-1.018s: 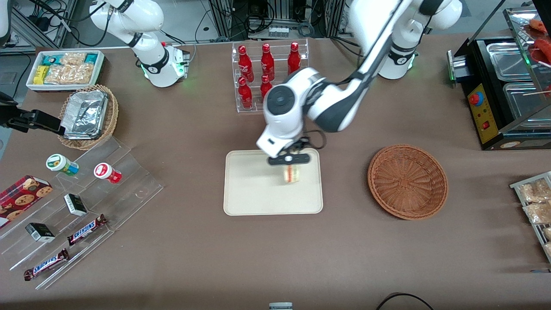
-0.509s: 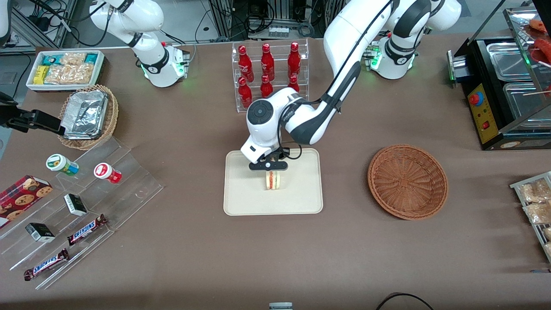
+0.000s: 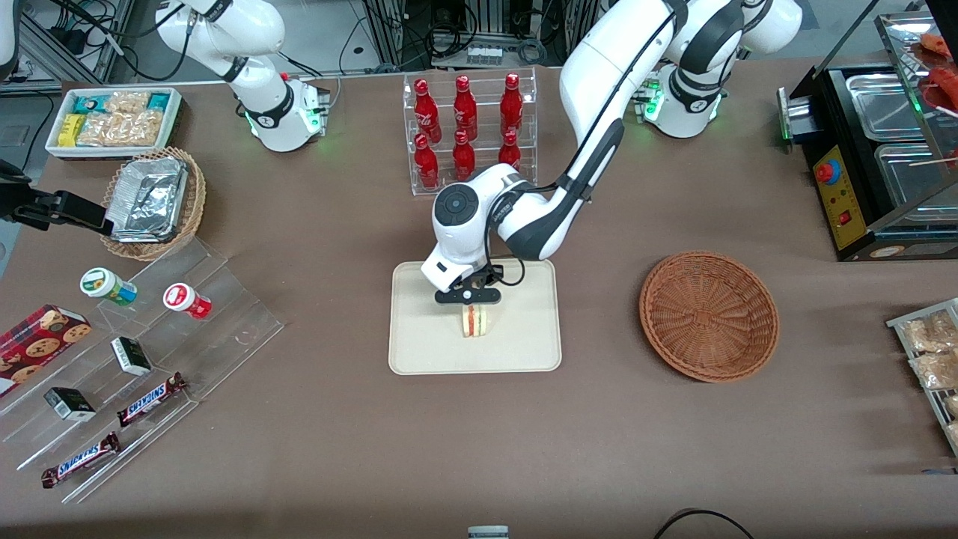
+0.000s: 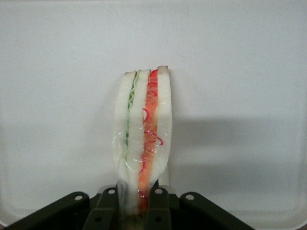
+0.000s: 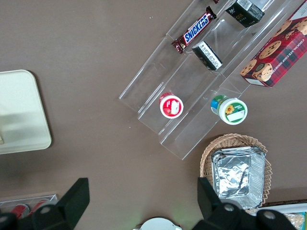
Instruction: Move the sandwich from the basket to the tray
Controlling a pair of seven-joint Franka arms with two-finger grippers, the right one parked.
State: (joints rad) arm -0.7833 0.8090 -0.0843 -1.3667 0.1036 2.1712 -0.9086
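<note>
Front view: gripper [image 3: 469,303] is low over the middle of the tray [image 3: 419,352], with the sandwich [image 3: 474,321] clamped between its fingers and standing on edge, filling stripe facing the camera. The sandwich looks down at or very near the tray surface — contact can't be confirmed from here. The basket [image 3: 709,315] sits well apart toward the working arm's end of the table, with nothing in it. Red bottles [image 3: 464,123] in a clear rack stand farther from the camera than the tray; not involved. Left wrist view: the fingers [image 4: 157,203] are closed on the near end of the sandwich [image 4: 144,139], squeezing the wrapped bread, green layer on one side and red-pink on the other; the pale tray [image 4: 249,72] fills the background and a shadow falls right beside the sandwich, so it is close to the surface. Right wrist view: only a corner of the tray [image 5: 19,115] shows, plus a clear stepped stand with a Snickers bar [image 5: 194,29] and a foil-lined basket [image 5: 237,175] — nothing task-related is happening there. Progress, as I judge it: pick and carry are done and the sandwich is over its target; what's left is the release and lifting the arm clear. Standing on edge, it may tip once let go.
</note>
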